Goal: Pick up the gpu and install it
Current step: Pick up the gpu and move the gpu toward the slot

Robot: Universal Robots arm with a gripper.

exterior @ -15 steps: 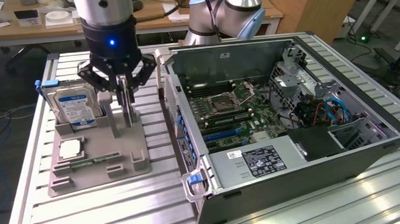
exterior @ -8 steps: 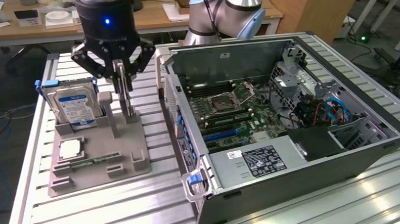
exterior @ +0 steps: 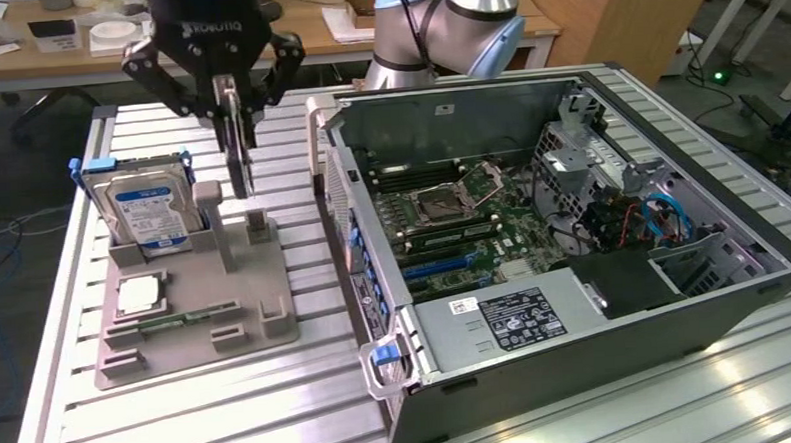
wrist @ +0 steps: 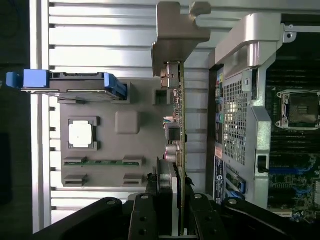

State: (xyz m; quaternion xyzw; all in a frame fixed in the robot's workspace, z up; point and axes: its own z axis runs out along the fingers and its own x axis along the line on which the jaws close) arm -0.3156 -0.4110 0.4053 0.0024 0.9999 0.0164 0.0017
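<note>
Black robot gripper [exterior: 230, 89] is clamping the thin black gpu card with its silver metal bracket [exterior: 239, 148] edge-on above the grey plastic parts holder [exterior: 200, 335].
The card is hanging with its long axis roughly level in the jaws. The open black computer case [exterior: 536, 375], holding the green motherboard [exterior: 470, 228], is lying close by on the exterior view's right.

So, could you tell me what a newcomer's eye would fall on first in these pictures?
First, the gripper over the grey holder at the exterior view's left, clamped on the gpu, which hangs edge-on above it. Next, the open computer case at the exterior view's right, its motherboard exposed. A hard drive with a blue label stands upright in the holder.
</note>
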